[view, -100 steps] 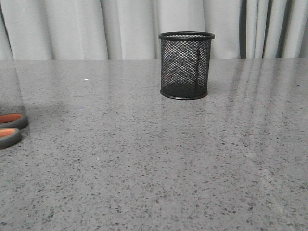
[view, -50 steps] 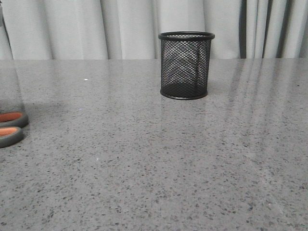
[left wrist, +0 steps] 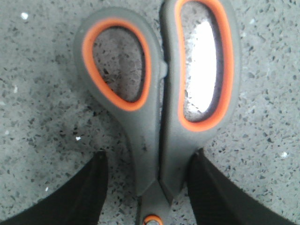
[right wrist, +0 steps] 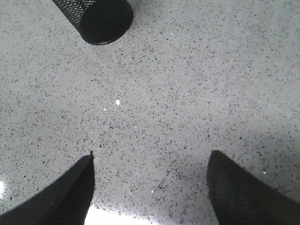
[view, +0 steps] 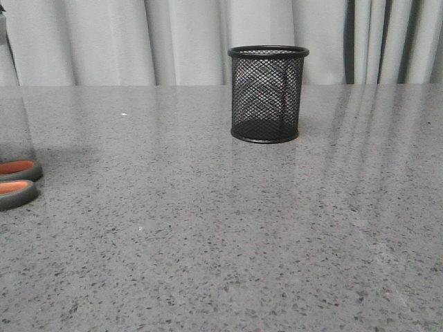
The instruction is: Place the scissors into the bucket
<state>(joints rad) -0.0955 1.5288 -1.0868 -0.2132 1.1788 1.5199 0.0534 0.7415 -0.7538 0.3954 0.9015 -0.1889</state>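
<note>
Table (view: 221, 242) of grey speckled stone fills most of the front view, with pale curtains (view: 104, 41) hanging behind its far edge. Bucket (view: 268, 93) stands upright toward the back, a little right of centre, a black mesh cup with a solid rim and base; nothing shows over its rim. In the right wrist view its base (right wrist: 96, 18) sits well apart from the right gripper (right wrist: 150, 187), whose two dark fingers (right wrist: 70, 192) are spread wide over bare table with nothing between them.

Scissors (left wrist: 159, 108) lie flat on the table at the far left edge of the front view, where only the two grey handle loops (view: 17, 181) with orange lining show, well apart from the bucket. In the left wrist view the loops point away from the left gripper (left wrist: 149, 187), side by side and touching along their inner edges, so the blades are shut. The handle shanks and the orange-ringed pivot (left wrist: 151, 219) lie between the two black fingers (left wrist: 89, 187). The jaws stand apart, one on each side of the shanks; a strip of table shows between the left finger and the handles, though the right finger's tip is right against them, so they are not clamped on the scissors. The blades are out of view.
</note>
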